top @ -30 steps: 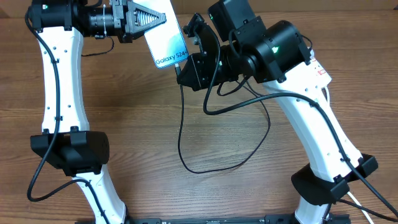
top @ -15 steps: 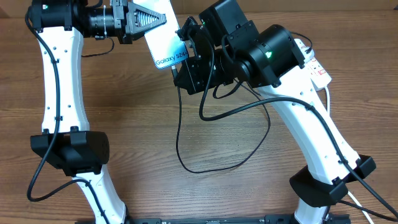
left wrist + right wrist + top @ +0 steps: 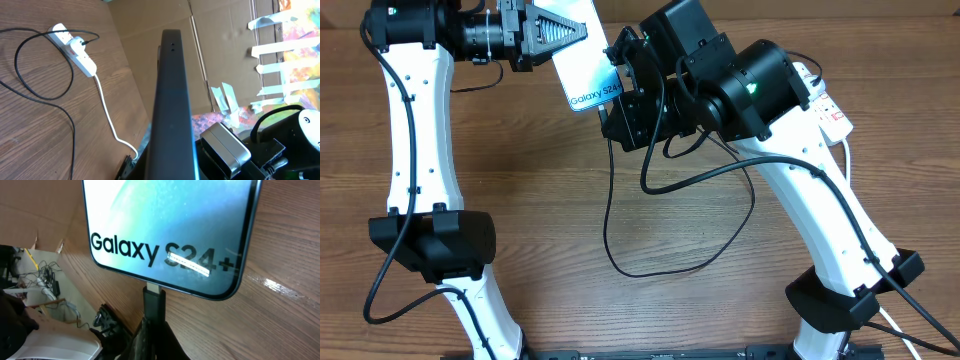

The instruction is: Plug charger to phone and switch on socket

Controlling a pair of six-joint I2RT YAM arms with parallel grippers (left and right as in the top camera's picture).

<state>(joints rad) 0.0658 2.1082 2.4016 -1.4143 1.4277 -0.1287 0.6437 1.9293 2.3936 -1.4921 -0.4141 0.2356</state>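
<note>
My left gripper (image 3: 563,30) is shut on the phone (image 3: 588,70) and holds it above the table at the back, its lit "Galaxy S24" screen facing up. In the left wrist view the phone's dark edge (image 3: 172,100) fills the middle. My right gripper (image 3: 618,112) is shut on the charger's black connector (image 3: 154,302), whose tip meets the phone's bottom edge (image 3: 170,225) at the port. The charger's black cable (image 3: 608,220) hangs down and loops over the table. The socket, a white power strip (image 3: 825,105), lies at the back right, and also shows in the left wrist view (image 3: 75,45).
The strip's thick white lead (image 3: 107,115) runs off toward the table's edge. The cable's loop (image 3: 720,250) lies mid-table between the two arm bases. Cardboard walls (image 3: 220,45) stand behind the table.
My right gripper still holds the connector at the phone's bottom edge. In the last half second nothing visibly moved. The left arm held still.
</note>
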